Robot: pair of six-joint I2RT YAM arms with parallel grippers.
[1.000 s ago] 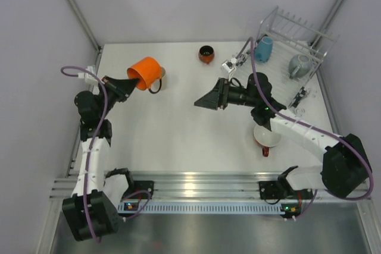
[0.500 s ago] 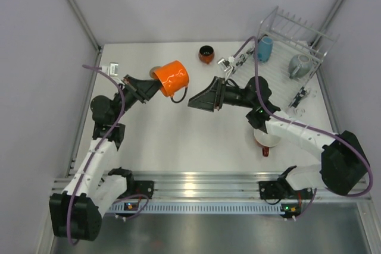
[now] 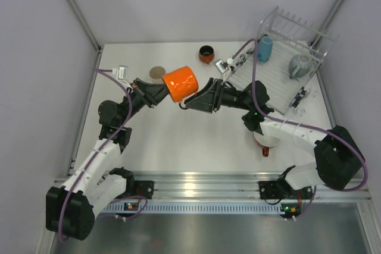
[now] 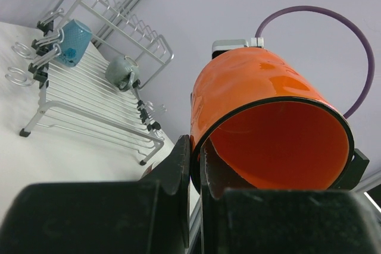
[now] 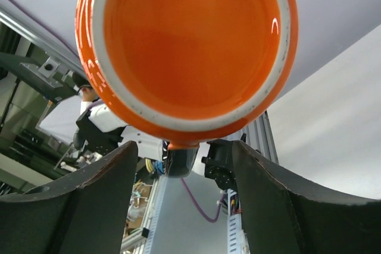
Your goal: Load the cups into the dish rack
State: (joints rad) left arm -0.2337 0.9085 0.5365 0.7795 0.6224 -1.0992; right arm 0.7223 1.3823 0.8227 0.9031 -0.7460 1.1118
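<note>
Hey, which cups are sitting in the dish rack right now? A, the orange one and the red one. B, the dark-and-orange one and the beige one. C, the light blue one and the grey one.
C: the light blue cup and the grey mug rest in the dish rack, while the orange mug is up in the air.
</note>
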